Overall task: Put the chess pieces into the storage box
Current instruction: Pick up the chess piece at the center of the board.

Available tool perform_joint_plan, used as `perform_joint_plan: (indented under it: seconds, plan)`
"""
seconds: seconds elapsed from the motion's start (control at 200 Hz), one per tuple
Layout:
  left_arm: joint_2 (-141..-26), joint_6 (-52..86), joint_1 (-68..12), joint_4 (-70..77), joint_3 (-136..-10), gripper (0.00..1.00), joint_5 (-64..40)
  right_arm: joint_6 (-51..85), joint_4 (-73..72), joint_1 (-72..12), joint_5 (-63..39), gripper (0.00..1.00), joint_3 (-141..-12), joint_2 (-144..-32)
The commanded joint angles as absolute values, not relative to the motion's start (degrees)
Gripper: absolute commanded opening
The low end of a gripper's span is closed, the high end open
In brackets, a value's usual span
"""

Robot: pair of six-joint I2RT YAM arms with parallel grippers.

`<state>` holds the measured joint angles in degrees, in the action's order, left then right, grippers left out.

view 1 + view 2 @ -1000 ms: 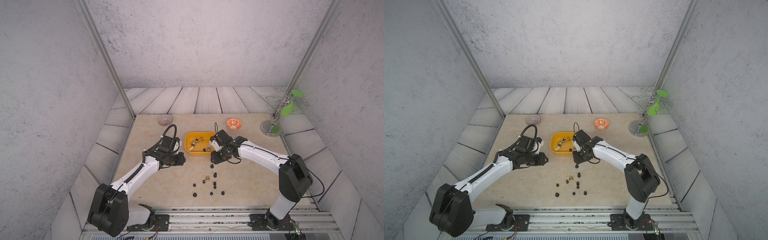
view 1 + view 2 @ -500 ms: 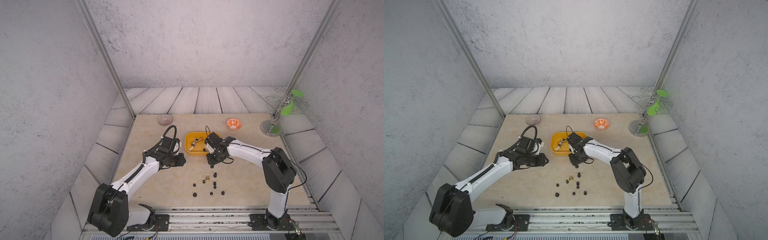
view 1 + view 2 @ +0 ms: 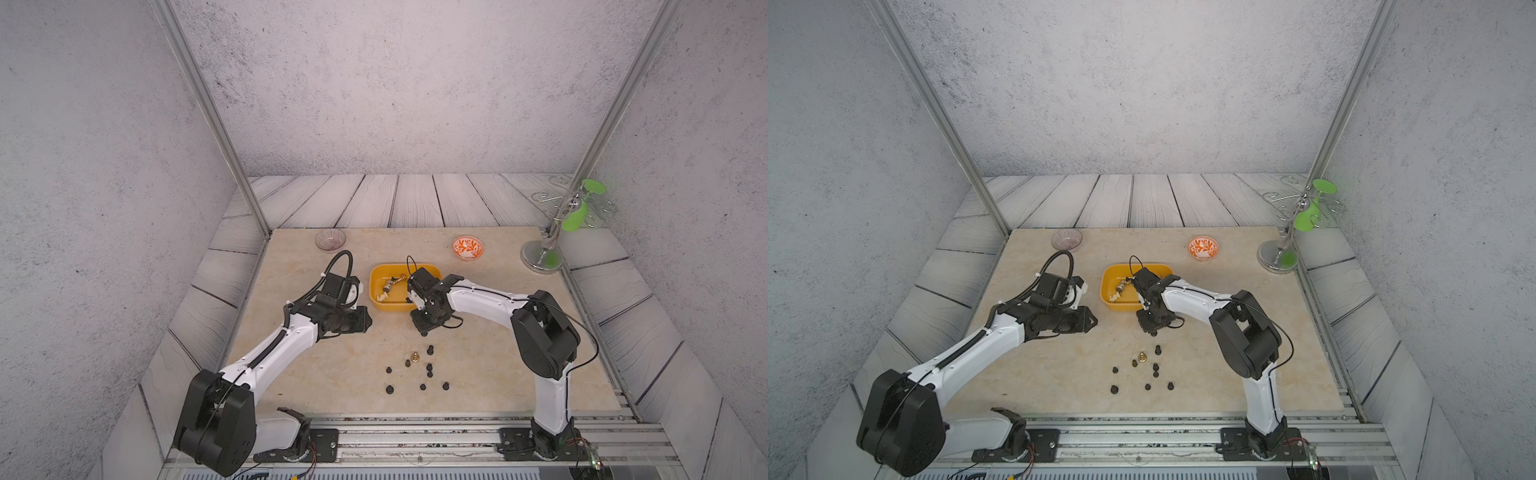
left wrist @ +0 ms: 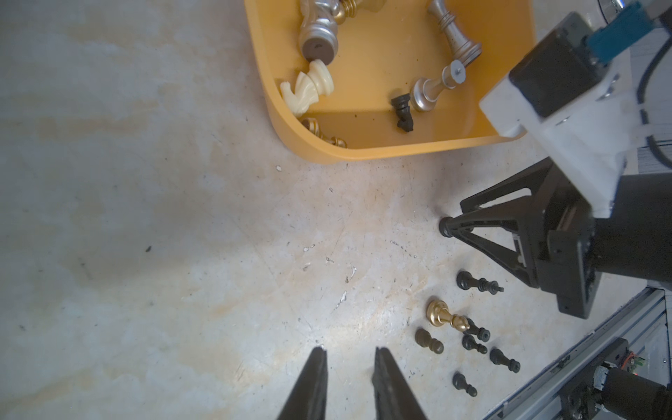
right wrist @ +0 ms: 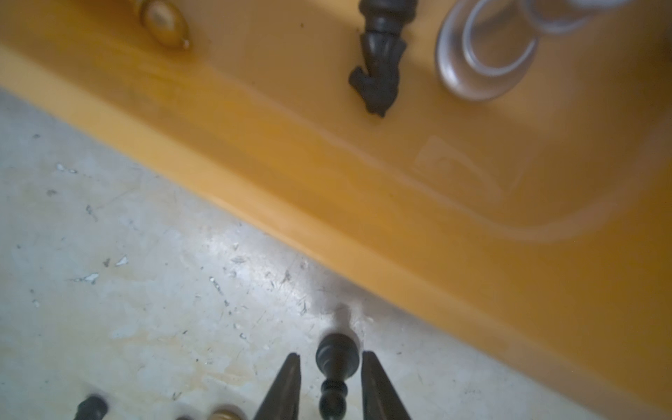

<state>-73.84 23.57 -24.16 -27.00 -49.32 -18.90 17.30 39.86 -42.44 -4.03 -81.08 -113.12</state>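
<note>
The yellow-orange storage box (image 3: 390,308) (image 3: 1117,306) sits mid-table and holds silver, gold, cream (image 4: 309,87) and black (image 4: 403,112) chess pieces. Several more black pieces and a gold one (image 3: 414,356) (image 4: 442,316) stand closer to the table's front edge. My right gripper (image 5: 330,356) (image 3: 424,329) points down just in front of the box's near wall (image 5: 327,182). It is open, and a black piece (image 5: 337,347) (image 4: 444,226) stands upright between its fingers with a small gap on one side. My left gripper (image 4: 350,350) (image 3: 362,321) hovers to the left of the box, slightly open and holding nothing.
A clear glass bowl (image 3: 330,240) stands at the back left and an orange-patterned bowl (image 3: 468,248) at the back right. A metal stand with green parts (image 3: 544,257) occupies the far right corner. An aluminium rail (image 3: 415,432) runs along the front edge.
The right arm folded inward and its jaws narrowed round the black piece by the box's near wall. The left arm has not moved.
</note>
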Motion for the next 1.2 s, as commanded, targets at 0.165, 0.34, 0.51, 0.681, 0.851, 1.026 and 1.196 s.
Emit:
perform_joint_plan:
  seconds: [0.165,0.34,0.51,0.681,0.851,1.026,1.196]
  plan:
    - [-72.2,23.7,-23.7,-27.2,-48.3,0.27,-18.9,17.5,41.3,-42.7,-1.9,0.23,-81.8,-115.8]
    - [-72.1,23.7,-23.7,-27.1,-48.2,0.27,-18.8,17.5,41.8,-42.7,-1.4,0.17,-81.3,-115.0]
    - [-71.8,23.8,-23.7,-27.0,-47.9,0.27,-18.8,17.7,41.9,-42.7,-1.2,0.15,-80.2,-114.5]
    - [-71.6,23.9,-23.7,-27.0,-47.7,0.27,-18.8,17.8,42.5,-42.7,-2.1,0.13,-80.7,-113.1]
    - [-71.2,24.0,-23.7,-27.1,-47.5,0.27,-18.7,16.9,44.8,-42.6,-1.4,0.13,-84.3,-111.2]
    - [-70.3,24.1,-23.7,-27.2,-47.0,0.27,-18.4,15.6,47.3,-42.2,-1.2,0.13,-88.8,-110.2]
    - [-69.8,24.2,-23.7,-27.3,-46.6,0.27,-18.5,14.4,48.8,-41.2,-1.8,0.13,-93.7,-110.5]
